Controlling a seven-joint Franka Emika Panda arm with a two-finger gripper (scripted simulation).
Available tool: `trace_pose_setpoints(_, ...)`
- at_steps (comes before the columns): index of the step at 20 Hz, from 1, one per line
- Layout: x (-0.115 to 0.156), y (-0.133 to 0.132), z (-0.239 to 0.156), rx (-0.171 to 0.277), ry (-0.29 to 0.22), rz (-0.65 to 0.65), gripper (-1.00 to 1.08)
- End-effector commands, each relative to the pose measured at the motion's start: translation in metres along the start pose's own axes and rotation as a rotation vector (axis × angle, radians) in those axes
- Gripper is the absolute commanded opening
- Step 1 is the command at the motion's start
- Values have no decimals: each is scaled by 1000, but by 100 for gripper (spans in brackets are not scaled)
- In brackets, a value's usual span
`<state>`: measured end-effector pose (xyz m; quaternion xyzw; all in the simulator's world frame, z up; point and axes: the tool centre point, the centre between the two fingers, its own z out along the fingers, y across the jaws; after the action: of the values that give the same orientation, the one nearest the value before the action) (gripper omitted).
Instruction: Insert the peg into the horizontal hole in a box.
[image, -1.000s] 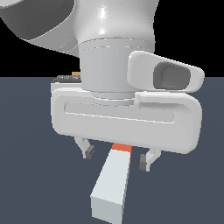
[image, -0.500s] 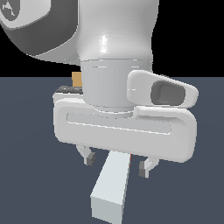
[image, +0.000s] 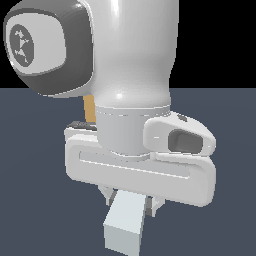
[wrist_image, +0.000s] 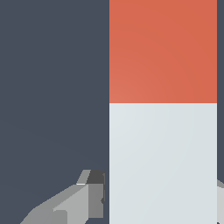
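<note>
The peg (image: 125, 222) is a pale grey-white bar lying on the dark floor, pointing toward the camera in the exterior view. In the wrist view its orange-red end (wrist_image: 162, 50) and white shaft (wrist_image: 162, 162) fill the right half of the frame. My gripper (image: 131, 202) is low over the peg with a finger (wrist_image: 89, 197) tight against each side, on the white part just behind the orange end. It looks shut on the peg. Only a tan-orange sliver of the box (image: 89, 107) shows behind my arm. The hole is hidden.
My arm's white body and hand (image: 140, 160) fill most of the exterior view and hide the ground behind. Dark flat floor (wrist_image: 52, 87) lies beside the peg.
The hand has come down over the peg, hiding its orange end in the exterior view. The fingers, wide apart before, now sit against the peg's sides.
</note>
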<state>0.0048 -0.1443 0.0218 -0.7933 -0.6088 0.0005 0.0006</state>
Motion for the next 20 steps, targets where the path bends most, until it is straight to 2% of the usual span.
trace_pose_setpoints(1,0,1,0,-2,0,0,-100)
trace_pose_setpoints(13,2,-1,-1,-1,0,-2,-100)
trace_pose_setpoints(20,17,-15,-7,-1,0,-19,-100)
